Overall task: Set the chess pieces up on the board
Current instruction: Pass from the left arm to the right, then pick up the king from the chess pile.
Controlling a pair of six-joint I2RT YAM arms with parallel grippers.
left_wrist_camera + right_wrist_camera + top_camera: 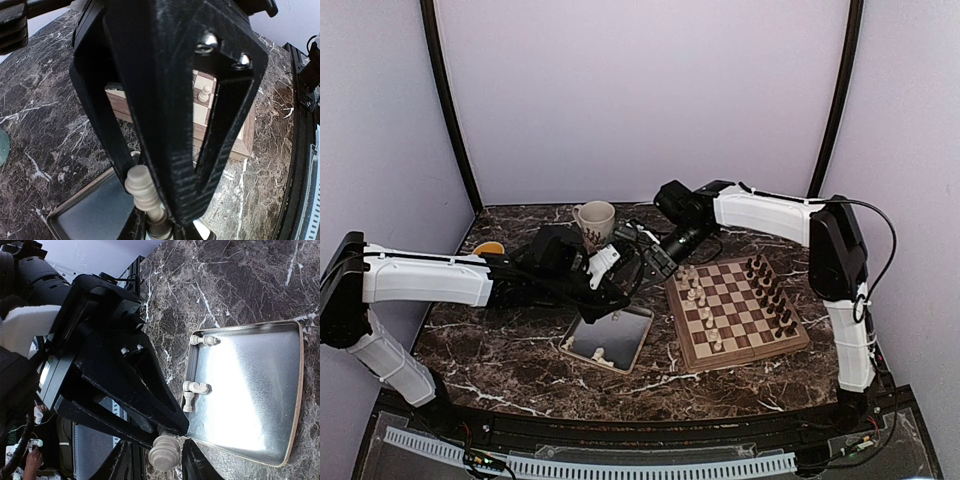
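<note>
Marble table point(520, 365), left fingers point(145, 75) pinching cream piece point(141, 186) near tray point(574, 346) rim, board point(792, 345) beside

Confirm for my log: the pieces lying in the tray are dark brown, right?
No. The pieces lying in the tray are cream-white, not dark brown; the right wrist view shows it.

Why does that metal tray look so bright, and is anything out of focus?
Right wrist: the tray mirrors the light, glaring white. Top external: its shine is milder, the picture slightly soft. Left wrist: the close piece looks blurred, the board behind sharper.
</note>
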